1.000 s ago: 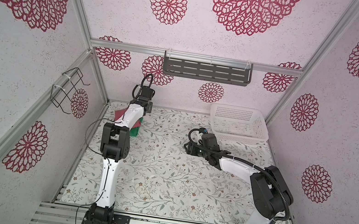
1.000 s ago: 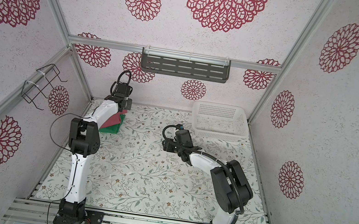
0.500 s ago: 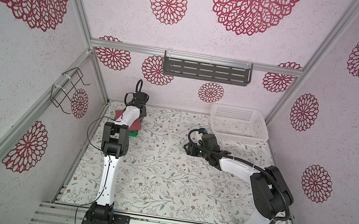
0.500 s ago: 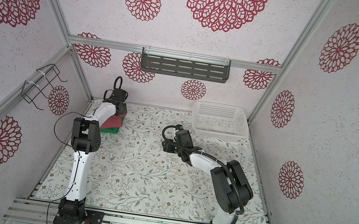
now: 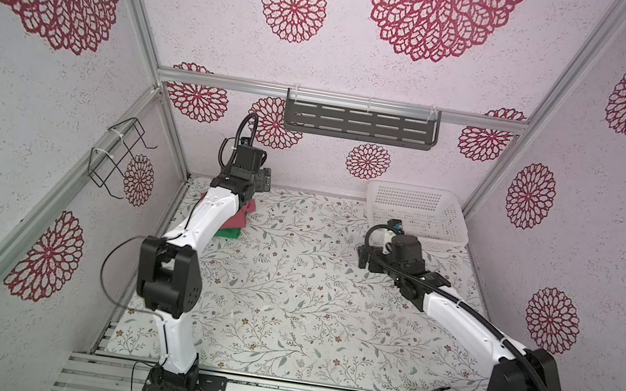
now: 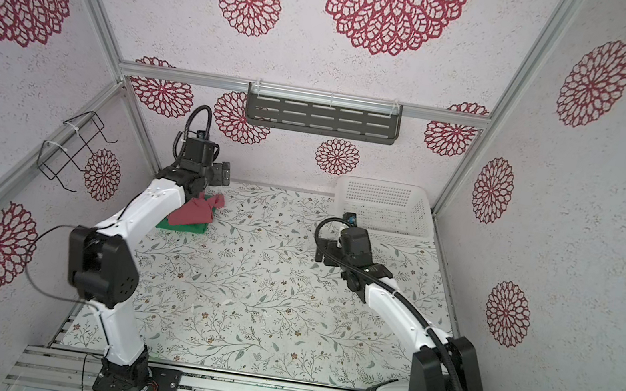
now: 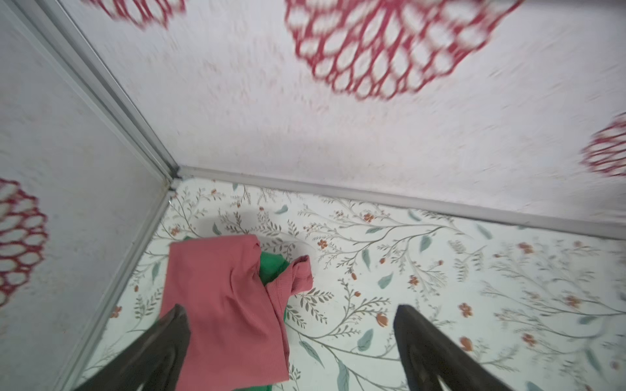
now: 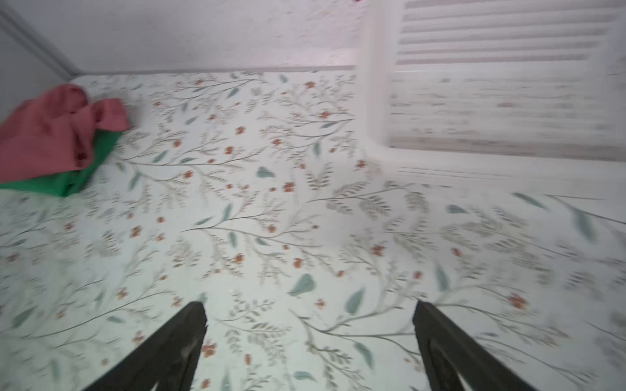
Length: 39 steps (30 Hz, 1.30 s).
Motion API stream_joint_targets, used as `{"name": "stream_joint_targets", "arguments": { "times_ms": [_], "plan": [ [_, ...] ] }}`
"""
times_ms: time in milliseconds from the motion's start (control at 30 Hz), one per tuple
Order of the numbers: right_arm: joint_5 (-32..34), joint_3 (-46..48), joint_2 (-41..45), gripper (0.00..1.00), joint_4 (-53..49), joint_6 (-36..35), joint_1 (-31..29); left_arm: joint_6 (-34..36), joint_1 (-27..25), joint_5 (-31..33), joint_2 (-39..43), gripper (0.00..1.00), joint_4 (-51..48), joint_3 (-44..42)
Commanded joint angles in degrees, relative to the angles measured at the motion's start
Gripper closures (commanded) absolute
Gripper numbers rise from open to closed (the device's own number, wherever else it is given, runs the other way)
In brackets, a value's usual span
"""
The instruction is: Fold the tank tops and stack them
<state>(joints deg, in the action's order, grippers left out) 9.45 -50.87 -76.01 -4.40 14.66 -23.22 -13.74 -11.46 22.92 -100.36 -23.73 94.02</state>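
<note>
At the far left corner of the desk (image 7: 440, 270), the dusty pinkish-red cloth tank top (image 7: 230, 304) lies rumpled on the bright green cloth tank top (image 7: 271, 267). Left fingers (image 7: 162, 338), shut a second ago, now stand spread above it: released, stack likely done. Right fingers (image 8: 183, 338) spread too.

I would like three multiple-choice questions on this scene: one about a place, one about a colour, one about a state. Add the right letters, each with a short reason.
1. Where on the table do the tank tops lie?
A) its middle
B) its near right corner
C) its far left corner

2. Which colour lies on top?
A) green
B) pinkish red
C) white

3. The left pincer is:
A) open, holding nothing
B) shut on cloth
C) shut on nothing

Answers:
1 C: they lie in that corner in both top views.
2 B: the pinkish red tank top covers the green tank top.
3 A: its jaws stand wide apart, gripping nothing.
</note>
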Motion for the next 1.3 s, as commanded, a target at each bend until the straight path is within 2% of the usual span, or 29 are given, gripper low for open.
{"name": "stream_joint_targets", "arguments": {
  "times_ms": [0,100,200,333,467,600,633,667,733,833,867,967,1167,1267],
  "plan": [
    [11.4,6.2,2.7,0.01,-1.3,-5.3,4.2,0.4,1.1,6.9,8.3,0.03,1.3,-14.1],
    [14.2,13.1,3.5,0.01,6.0,-7.4,8.2,-1.4,1.3,10.5,17.6,0.03,5.2,-28.5],
    [12.2,19.2,2.4,0.01,16.1,-8.7,11.9,-1.3,1.4,11.0,23.8,0.03,12.8,-41.2],
    [12.3,24.2,-1.6,0.01,29.0,-9.9,14.3,1.4,2.0,12.5,25.4,0.03,21.7,-51.0],
    [13.3,24.9,-4.4,0.01,36.7,-11.9,14.9,3.4,4.6,9.9,22.0,0.03,30.4,-55.5],
    [12.1,28.3,-5.2,0.01,49.7,-12.8,15.5,3.2,7.6,6.0,18.2,0.03,42.1,-59.7],
    [11.6,28.9,-5.4,0.01,51.7,-13.4,15.9,3.2,8.1,5.7,17.6,0.03,44.7,-60.0],
    [11.9,29.0,-5.6,0.01,52.5,-13.9,16.0,2.5,8.5,5.5,17.6,0.03,43.0,-59.4],
    [11.2,29.8,-5.9,0.01,55.2,-15.2,16.3,2.3,10.3,1.9,16.8,0.03,49.0,-60.7],
    [10.8,33.2,-10.1,0.01,67.3,-15.7,17.6,1.0,12.4,0.5,13.9,0.03,42.6,-55.9],
    [9.0,32.7,-9.1,0.01,64.0,-13.9,19.2,1.6,12.5,0.4,13.6,0.03,43.5,-56.0],
    [5.2,36.1,-11.8,0.01,72.5,-12.4,21.8,2.2,12.3,-0.8,15.5,0.03,45.7,-58.4],
    [4.9,36.2,-11.9,0.01,72.6,-12.4,21.8,3.2,13.0,-1.6,17.0,0.03,49.3,-60.9],
    [5.0,36.3,-11.8,0.01,72.7,-12.5,21.9,3.1,15.8,-3.6,17.3,0.03,50.6,-61.5]
  ]
}}
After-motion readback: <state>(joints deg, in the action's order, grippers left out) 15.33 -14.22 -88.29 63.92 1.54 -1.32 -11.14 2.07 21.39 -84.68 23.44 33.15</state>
